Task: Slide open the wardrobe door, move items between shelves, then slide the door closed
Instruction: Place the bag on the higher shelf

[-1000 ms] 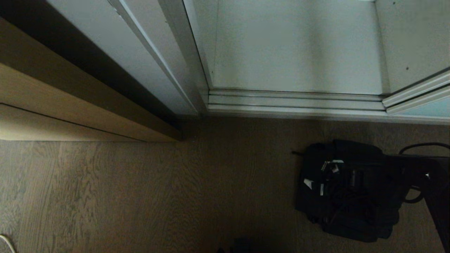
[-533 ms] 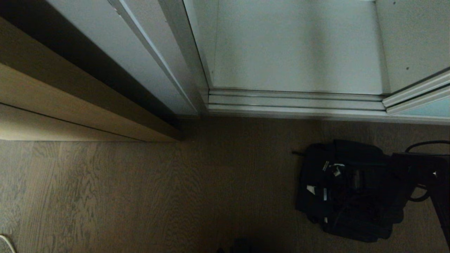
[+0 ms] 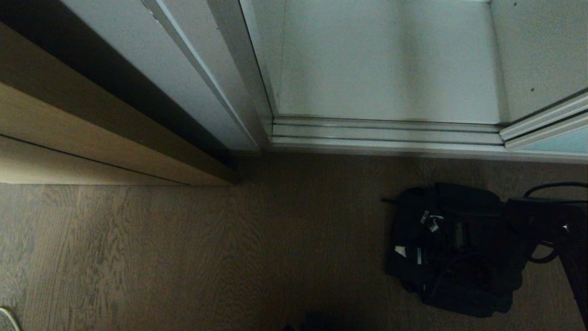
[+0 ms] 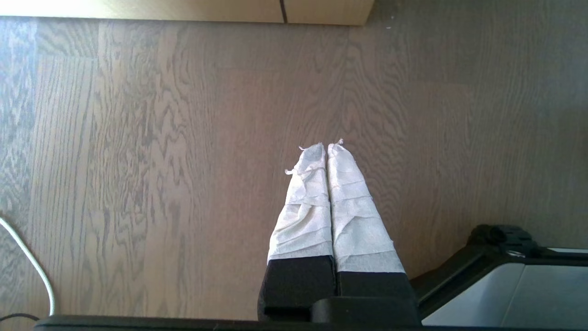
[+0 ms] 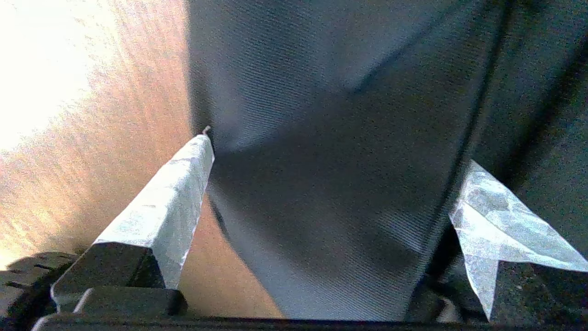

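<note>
Black bag (image 3: 455, 250) on floor, seemingly lengthwise toward wardrobe; right gripper (image 5: 330, 184) spread around it.

The right arm (image 3: 572, 248) is cut off by the right edge of the head view, and its gripper shows only as pale patches against the black bag (image 3: 452, 250). Only a pale turquoise corner of the sliding wardrobe door (image 3: 558, 143) is seen at the right edge. In the right wrist view the bag (image 5: 349, 161) is blurred and fills the frame beyond its top and right edges. A white cable (image 4: 32, 264) is cut off at the lower left of the left wrist view.
</note>
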